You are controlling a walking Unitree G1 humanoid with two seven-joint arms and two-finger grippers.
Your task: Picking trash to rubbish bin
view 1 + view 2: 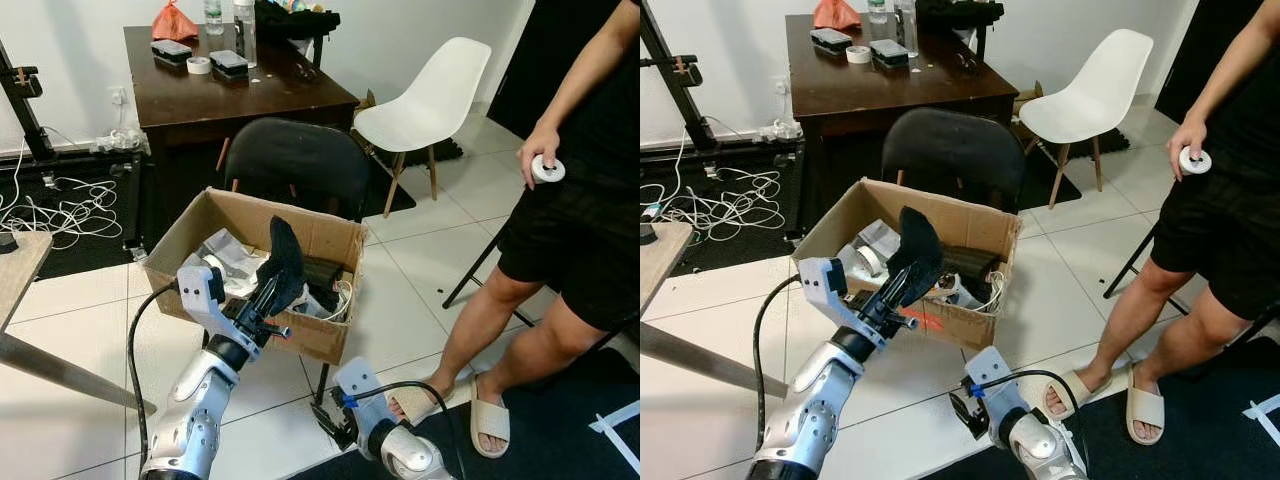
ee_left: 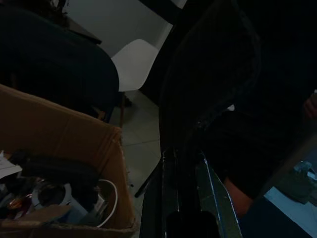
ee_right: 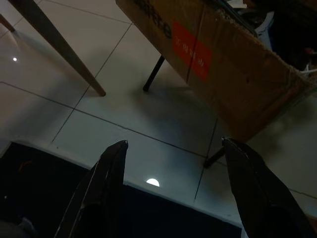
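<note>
The left gripper holds a black sock above the cardboard box on the black chair. The right gripper hangs wide above the floor.

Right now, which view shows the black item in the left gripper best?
Left eye view: the black item stands clear against the cardboard box, pinched by the left gripper. Right eye view matches. Left wrist view shows a dark silhouette.
</note>
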